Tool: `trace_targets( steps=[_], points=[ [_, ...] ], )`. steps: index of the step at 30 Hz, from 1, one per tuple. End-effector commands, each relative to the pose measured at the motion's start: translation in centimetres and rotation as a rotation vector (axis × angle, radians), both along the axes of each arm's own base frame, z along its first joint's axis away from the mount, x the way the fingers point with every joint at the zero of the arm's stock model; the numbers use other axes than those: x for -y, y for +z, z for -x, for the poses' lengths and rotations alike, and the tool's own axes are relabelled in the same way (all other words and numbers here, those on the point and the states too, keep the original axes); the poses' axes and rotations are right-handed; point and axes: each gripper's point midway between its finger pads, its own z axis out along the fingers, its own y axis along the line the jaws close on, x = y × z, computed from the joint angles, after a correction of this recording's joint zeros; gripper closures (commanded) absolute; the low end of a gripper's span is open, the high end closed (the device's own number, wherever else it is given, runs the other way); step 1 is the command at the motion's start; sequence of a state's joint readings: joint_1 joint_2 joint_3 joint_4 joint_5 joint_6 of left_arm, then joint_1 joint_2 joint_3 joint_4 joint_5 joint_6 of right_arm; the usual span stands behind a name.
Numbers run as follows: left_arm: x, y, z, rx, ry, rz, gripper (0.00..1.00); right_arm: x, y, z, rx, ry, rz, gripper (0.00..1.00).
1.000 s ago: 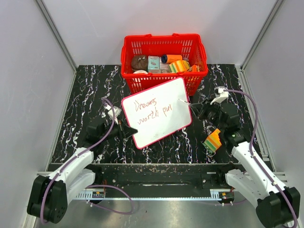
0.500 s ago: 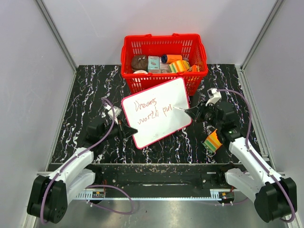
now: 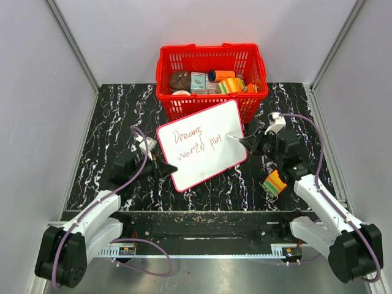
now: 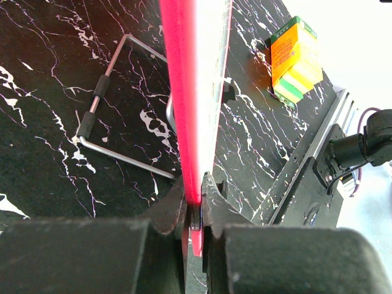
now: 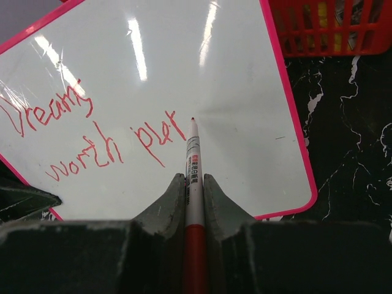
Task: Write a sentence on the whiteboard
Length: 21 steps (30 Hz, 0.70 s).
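Note:
The whiteboard (image 3: 202, 144) with a pink rim stands tilted in front of the red basket. My left gripper (image 3: 164, 168) is shut on its lower left edge; the left wrist view shows the pink rim (image 4: 187, 110) edge-on between the jaws. The sentence (image 3: 196, 142) in red reads "Dreams worth pur". In the right wrist view the whiteboard (image 5: 233, 98) fills the frame and the sentence (image 5: 92, 135) is at left. My right gripper (image 5: 194, 184) is shut on a red-and-white marker pen (image 5: 193, 165), its tip at the board just right of the last letter. The right gripper (image 3: 250, 142) is at the board's right edge.
A red basket (image 3: 211, 60) with several items stands behind the board. An orange, yellow and green block (image 3: 275, 182) lies at front right, also in the left wrist view (image 4: 296, 60). A bent wire stand (image 4: 113, 104) lies on the black marbled table (image 3: 116, 116).
My right gripper moved down a little with the pen. The left arm and the board have not moved.

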State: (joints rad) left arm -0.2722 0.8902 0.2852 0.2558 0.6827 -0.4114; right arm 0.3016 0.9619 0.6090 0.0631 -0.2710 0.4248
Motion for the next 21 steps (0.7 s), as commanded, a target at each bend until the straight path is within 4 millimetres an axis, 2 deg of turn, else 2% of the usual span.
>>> trace_targets(
  steps=[1,14,21],
  points=[
    [-1.91,-0.98,-2.24,0.074,0.112,-0.092,1.0,-1.08,3.91,-0.94,0.123,-0.02,0.024,1.0],
    [-1.93,-1.0,-2.19,0.075,0.112,-0.091,1.0,-0.76,3.55,-1.68,0.122,-0.071,0.054,1.0],
    [-1.95,-1.04,-2.2,0.075,0.113,-0.093,1.0,-1.33,3.41,-1.6,0.114,-0.042,0.043,1.0]
  ],
)
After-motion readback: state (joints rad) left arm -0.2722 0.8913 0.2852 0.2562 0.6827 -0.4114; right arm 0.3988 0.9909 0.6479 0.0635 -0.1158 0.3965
